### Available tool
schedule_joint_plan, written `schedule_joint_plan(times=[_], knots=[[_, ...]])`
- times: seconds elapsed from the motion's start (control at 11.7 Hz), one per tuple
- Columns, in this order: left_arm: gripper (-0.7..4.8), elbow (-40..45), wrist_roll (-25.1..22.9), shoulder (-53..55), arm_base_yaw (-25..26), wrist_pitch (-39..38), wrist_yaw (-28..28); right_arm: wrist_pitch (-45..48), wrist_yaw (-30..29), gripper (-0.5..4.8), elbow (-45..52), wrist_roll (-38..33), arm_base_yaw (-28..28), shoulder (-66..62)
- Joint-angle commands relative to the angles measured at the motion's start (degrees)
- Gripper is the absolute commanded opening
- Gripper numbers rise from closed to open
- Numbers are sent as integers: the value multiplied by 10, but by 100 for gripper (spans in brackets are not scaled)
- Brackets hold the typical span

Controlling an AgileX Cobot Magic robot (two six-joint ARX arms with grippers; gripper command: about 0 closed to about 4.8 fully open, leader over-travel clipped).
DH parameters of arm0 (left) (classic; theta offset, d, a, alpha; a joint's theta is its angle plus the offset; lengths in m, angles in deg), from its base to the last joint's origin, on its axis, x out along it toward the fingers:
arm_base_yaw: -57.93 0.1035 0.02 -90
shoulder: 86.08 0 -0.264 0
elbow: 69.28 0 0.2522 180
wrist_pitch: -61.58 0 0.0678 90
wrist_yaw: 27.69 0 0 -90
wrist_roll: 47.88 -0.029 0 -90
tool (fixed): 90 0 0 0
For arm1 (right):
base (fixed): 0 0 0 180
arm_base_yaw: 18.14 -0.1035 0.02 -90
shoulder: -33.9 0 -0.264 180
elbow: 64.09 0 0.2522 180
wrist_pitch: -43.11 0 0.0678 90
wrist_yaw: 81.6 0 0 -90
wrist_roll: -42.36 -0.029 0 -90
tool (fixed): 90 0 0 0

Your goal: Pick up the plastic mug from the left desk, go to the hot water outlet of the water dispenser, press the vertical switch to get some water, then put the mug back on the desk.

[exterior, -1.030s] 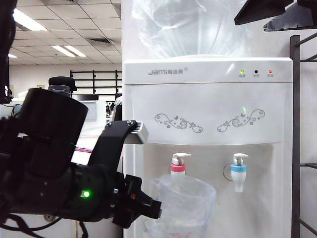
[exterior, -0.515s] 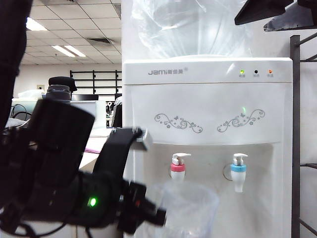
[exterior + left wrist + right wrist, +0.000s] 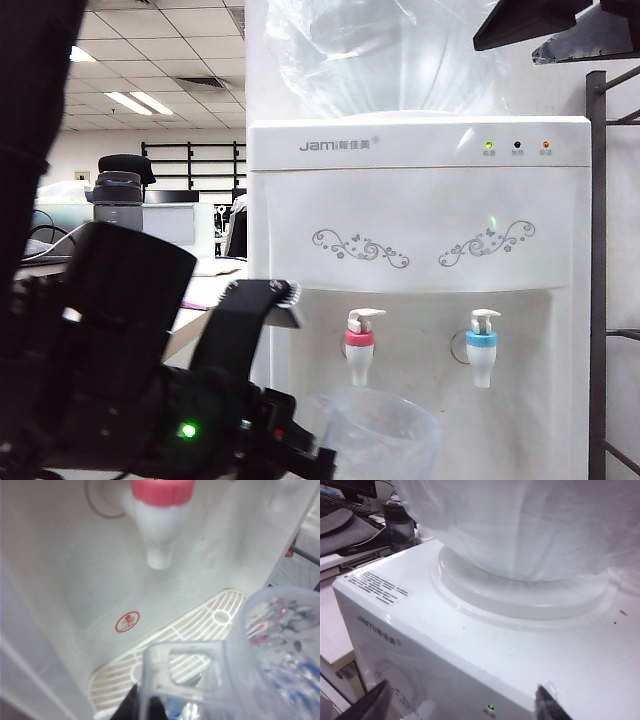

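**Mug held below the hot tap, right arm parked over the dispenser top**

While the left gripper (image 3: 300, 455) is clamped on its handle, the plastic mug (image 3: 375, 430) sits low in the exterior view, rim just under the hot water outlet (image 3: 359, 348) and slightly right of it, not touching. In the left wrist view the mug (image 3: 272, 655) fills the near corner, clear loop handle toward the camera, with a dark fingertip (image 3: 132, 707) showing beside the handle (only that sliver of the gripper is visible there). Inside the mug: bluish and pink glints; can't tell whether that's water.

The outlet (image 3: 160, 517) hangs above the slotted drip grille (image 3: 200, 645), pink-red collar, white nozzle pointing down. The mug is off to the side of the nozzle in that view, not directly below it. The vertical switch (image 3: 366, 315) sits on top of the pink-collared tap, nothing touching it. The blue-collared tap (image 3: 481, 345) is further right, clear of the mug.

Both taps sit in the recess of the water dispenser (image 3: 420, 240): green light lit on the front panel, big clear bottle (image 3: 385, 50) on top.

The right gripper (image 3: 462, 705) has jaws spread wide, empty, hovering above the dispenser's top front edge, two dark fingertips (image 3: 370, 702) at the frame edge. A dark tumbler (image 3: 400, 522) stands on a desk behind.
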Motion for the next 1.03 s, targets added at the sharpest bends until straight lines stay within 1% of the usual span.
schedule_joint_plan(times=[0.09,1.03], knots=[[-5,-11,2,-6,-4,30,1,7,0,373,-2,2,0,2],[-5,-10,7,-5,-10,29,3,7,0,373,-2,2,0,2]])
